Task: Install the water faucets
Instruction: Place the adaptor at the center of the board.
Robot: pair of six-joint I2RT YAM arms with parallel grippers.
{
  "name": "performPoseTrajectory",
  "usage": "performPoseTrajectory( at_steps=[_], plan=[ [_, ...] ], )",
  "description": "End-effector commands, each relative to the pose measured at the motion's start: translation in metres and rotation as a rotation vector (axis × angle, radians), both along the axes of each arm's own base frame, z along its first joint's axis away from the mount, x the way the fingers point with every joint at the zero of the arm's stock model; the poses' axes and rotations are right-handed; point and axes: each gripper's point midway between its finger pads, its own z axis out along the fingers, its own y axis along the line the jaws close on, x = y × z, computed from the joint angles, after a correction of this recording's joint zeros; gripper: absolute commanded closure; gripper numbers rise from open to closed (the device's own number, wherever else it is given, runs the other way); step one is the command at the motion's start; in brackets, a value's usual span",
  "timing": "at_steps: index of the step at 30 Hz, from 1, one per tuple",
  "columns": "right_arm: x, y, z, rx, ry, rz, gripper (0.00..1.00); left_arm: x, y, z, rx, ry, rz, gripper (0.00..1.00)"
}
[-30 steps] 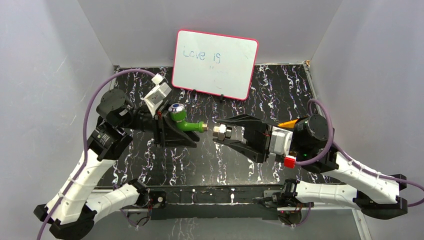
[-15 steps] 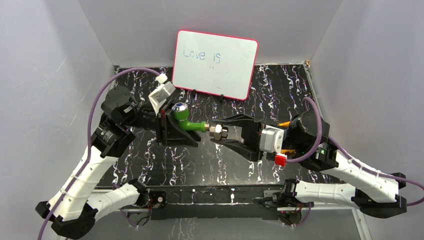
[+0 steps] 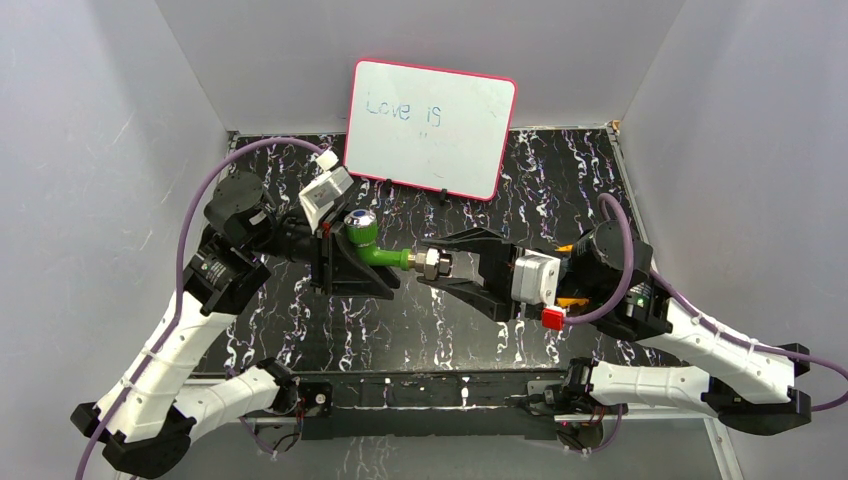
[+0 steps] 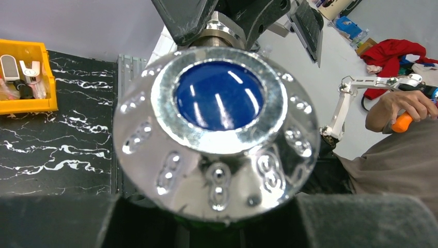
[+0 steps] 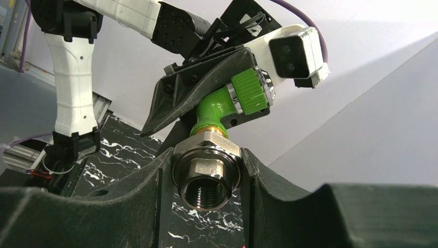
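Here, from above, 2 robot arms faced each other in mid-air over a black marbled table (image 3: pixel 560 170). The left gripper (image 3: pixel 352 262) was clamped around the body of a small green tap (image 3: pixel 375 248), with the tap's blue-and-silver knob (image 4: pixel 219 103) pointing up. The right gripper (image 3: pixel 447 266) had its jaws about half open on a silver threaded fitting (image 5: pixel 206 178). The fitting's far mouth touched the tap's brass end (image 5: pixel 209 130). Whether any threads had caught could not be told.

The tap looked light, stiff and smooth, best gripped on its thick green body, not on the knob, which might turn. The fitting seemed heavier, hard and slick, and safest held across its 6-sided flats. A crooked start would likely jam the soft brass.

Both parts hung well above the table, with open air either side. A whiteboard (image 3: pixel 430 128) stood behind, near the left wrist. A yellow tray (image 4: pixel 28 105) sat at a table edge, away from the joint.
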Motion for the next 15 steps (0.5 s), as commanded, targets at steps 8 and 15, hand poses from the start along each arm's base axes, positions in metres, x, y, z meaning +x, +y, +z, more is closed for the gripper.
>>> performPoseTrajectory(
  at_steps=[8,15],
  plan=[
    [-0.009,-0.010,0.046,0.136,-0.038,0.032,1.00,-0.010,0.005,0.010,-0.014,-0.024,-0.040,1.00],
    [-0.004,-0.003,0.028,0.083,-0.005,0.016,1.00,-0.009,0.005,0.010,-0.015,-0.030,-0.035,1.00]
  ],
)
